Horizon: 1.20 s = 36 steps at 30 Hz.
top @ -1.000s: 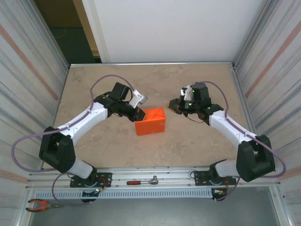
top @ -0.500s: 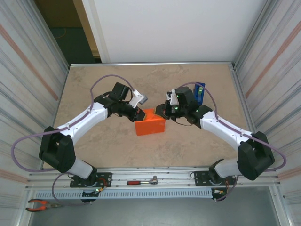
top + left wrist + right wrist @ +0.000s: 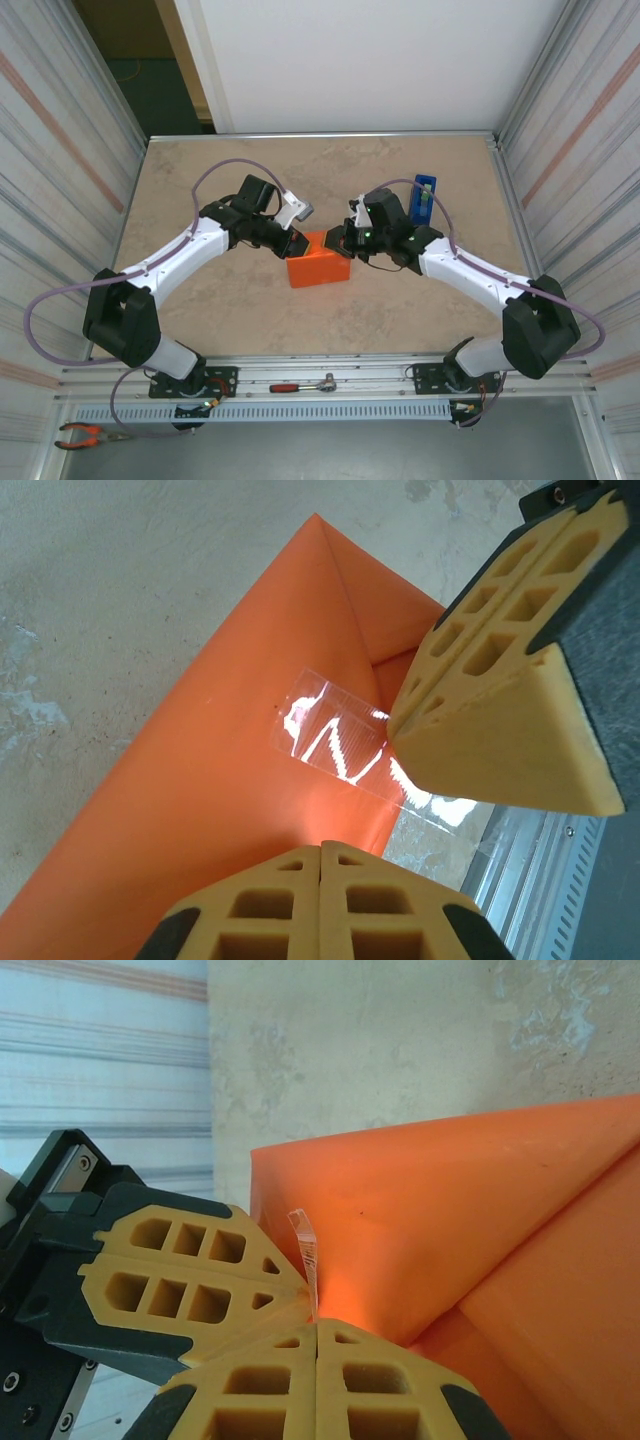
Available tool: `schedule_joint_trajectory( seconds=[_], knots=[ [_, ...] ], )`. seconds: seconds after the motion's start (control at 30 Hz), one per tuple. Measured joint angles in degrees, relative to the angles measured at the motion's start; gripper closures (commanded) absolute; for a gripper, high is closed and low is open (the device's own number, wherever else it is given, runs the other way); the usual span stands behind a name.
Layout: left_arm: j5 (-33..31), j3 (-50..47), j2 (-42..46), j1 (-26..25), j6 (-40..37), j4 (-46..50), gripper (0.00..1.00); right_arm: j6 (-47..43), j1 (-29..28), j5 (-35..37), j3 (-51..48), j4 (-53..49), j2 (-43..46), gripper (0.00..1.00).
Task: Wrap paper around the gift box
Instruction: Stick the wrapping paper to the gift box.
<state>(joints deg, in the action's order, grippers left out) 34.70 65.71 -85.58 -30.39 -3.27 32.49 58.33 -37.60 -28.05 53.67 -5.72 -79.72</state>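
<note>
Orange paper already hides the gift box in the middle of the worktop, a clear tape strip held by the right hand at its folded end, where the left hand and right hand, both pressed together, meet; only sticking the tape down seems left.

The paper sits near the middle of the surface, with the left pincer at its far left corner and the right pincer at its far right edge, their tips close together. A tape strip is held in the right pincer's tips over the paper. A tape dispenser stands behind and to the right, apart.
</note>
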Motion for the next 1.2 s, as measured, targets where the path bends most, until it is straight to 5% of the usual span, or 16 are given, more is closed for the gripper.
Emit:
schedule_joint_trajectory(
  seconds=[0.63,1.2],
  knots=[
    [0.0,-0.1,0.0,-0.1,0.0,-0.2,1.0,-3.6,-1.0,1.7,6.1,-8.7,-4.7,1.0],
    [1.3,-0.1,0.1,0.2,0.7,0.2,1.0,-13.9,-5.6,11.5,15.1,-22.1,-8.1,1.0]
  ],
)
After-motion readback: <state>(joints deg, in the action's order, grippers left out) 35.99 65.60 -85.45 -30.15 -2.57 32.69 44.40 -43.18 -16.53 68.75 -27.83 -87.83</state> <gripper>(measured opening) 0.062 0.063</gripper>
